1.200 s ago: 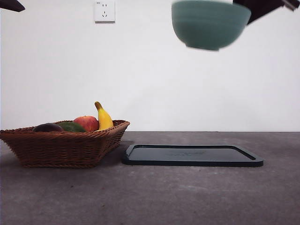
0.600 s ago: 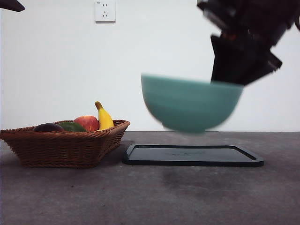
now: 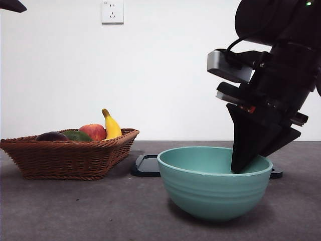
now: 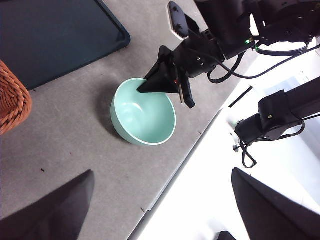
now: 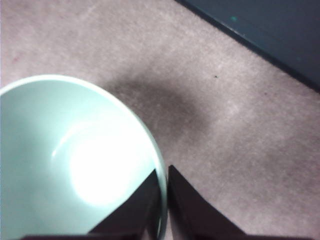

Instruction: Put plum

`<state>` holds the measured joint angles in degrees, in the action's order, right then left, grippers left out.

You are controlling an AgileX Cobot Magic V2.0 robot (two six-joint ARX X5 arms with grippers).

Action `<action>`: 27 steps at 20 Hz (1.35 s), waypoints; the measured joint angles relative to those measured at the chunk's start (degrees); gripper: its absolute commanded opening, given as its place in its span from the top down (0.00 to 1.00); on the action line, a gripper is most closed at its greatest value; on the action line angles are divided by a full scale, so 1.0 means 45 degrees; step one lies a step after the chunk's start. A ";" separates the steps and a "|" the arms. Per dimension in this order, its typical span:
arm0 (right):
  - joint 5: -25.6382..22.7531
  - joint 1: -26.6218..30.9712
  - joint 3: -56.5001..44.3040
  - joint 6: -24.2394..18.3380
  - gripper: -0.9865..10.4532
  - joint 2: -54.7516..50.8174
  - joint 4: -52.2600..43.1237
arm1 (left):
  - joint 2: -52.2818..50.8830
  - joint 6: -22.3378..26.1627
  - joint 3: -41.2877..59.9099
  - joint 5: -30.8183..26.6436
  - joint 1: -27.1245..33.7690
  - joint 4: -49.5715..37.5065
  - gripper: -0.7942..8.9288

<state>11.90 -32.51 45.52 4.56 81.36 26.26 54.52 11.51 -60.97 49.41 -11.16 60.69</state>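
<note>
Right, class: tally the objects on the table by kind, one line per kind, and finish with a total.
Fruit: 4 (plum, green fruit, apple, banana)
Baskets: 1 (wicker basket)
Bowls: 1 (teal bowl, its rim pinched by the right hand)
Trays: 1 (dark tray)
Total: 7

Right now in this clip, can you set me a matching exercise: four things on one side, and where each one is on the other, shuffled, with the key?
Things:
1. plum
2. bowl
3. tray
4. right pincer

Places or states:
A. flat on the table beyond the bowl, nothing on it
B. in the wicker basket, at its end farthest from the tray
C. shut on the bowl's rim
D. resting on the table in front of the tray, nothing inside

Pairs: 1-B, 2-D, 3-A, 4-C
</note>
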 measured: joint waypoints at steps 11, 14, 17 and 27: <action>-0.0039 0.0000 0.0000 0.0384 0.71 0.0010 -0.0039 | 0.0000 0.0000 0.0000 0.0000 0.0000 0.0000 0.47; -0.0049 0.0000 0.0049 0.0423 0.71 -0.0296 0.0034 | 0.0000 0.0000 0.0000 0.0000 0.0000 0.0000 0.47; -0.0529 0.0010 0.0748 0.0423 0.71 -0.1535 0.0622 | 0.0000 0.0000 0.0000 0.0000 0.0000 0.0000 0.47; 0.1326 0.0015 0.3026 0.0418 0.71 -0.5756 0.4240 | 0.0000 0.0000 0.0000 0.0000 0.0000 0.0000 0.47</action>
<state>17.87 -32.45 59.13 6.44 55.46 45.34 54.52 11.51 -60.97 49.41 -11.16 60.69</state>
